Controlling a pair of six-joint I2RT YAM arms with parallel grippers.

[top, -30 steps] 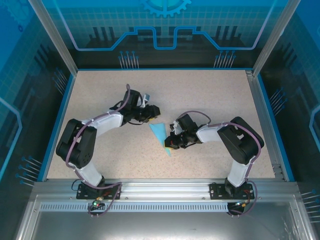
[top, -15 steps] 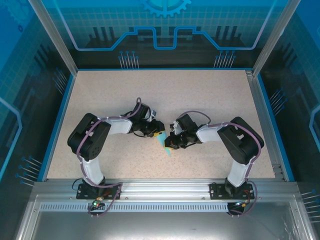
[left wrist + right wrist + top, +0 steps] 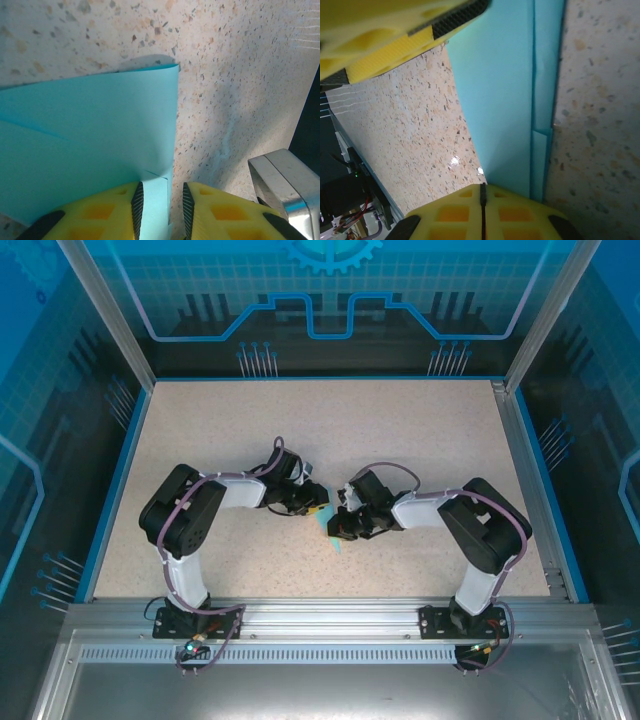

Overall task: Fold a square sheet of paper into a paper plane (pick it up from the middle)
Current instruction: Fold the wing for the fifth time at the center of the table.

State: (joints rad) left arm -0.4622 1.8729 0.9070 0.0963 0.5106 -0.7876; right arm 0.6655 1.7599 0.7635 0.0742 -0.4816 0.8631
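The cyan sheet of paper (image 3: 335, 542) lies folded on the speckled table between the two arms, mostly hidden under them. In the left wrist view its folded layers (image 3: 90, 150) spread to the left, and a narrow edge strip stands between the yellow fingers. My left gripper (image 3: 160, 187) is open by a small gap: the left pad touches the strip, the right pad stands off it. My right gripper (image 3: 482, 186) is shut, pads pressed together, its tip over the narrow end of the flat paper (image 3: 495, 100). From above, the left gripper (image 3: 318, 510) and right gripper (image 3: 338, 525) nearly touch.
A yellow finger of the left gripper (image 3: 385, 45) crosses the top left of the right wrist view. A silver metal block (image 3: 280, 185) sits close to the right of the left fingers. Blue rails (image 3: 120, 480) edge the table, with an aluminium frame (image 3: 320, 615) in front.
The left arm has swung right and nearer, onto the paper beside the right gripper, covering most of it. Its jaws have narrowed. The right arm has barely moved.
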